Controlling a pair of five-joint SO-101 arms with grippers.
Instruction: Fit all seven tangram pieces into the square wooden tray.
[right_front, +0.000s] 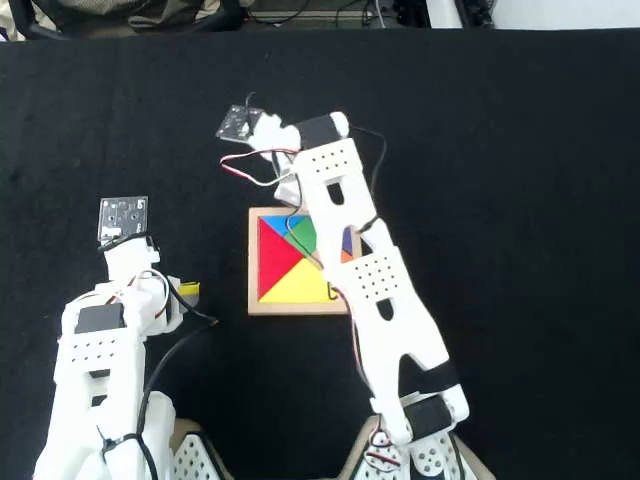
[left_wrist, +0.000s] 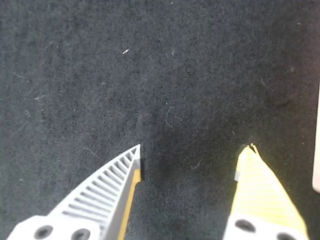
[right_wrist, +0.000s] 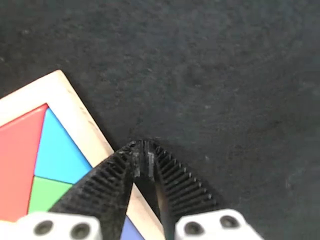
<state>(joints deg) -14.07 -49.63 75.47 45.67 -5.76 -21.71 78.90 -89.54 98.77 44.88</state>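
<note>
The right gripper (right_wrist: 145, 152), its black fingers pressed together on nothing, hangs over the black cloth (right_front: 500, 200) just past the far rim of the tray (right_front: 253, 262). The right arm stretches across the board from the robot's side. From those fingertips the tray lies back toward the arm's own base, its rim almost beneath them. Being square, it offers no long axis to line up with.

Inside, the red triangle (right_front: 275, 262), yellow triangle (right_front: 295, 288) and green piece (right_front: 303, 235) lie flat and flush. A light blue piece (right_wrist: 57, 150) is seated by the far rim. The right side of the tray sits under the arm, so whether all seven pieces are home cannot be told, though no loose piece lies on the cloth in the high view.

The left gripper (left_wrist: 192, 160) hangs spread wide and empty over bare cloth off the tray's left side, near it but apart. The right arm is the nearer of the two. Any further move probably means lifting it away for a check of the hidden side.
</note>
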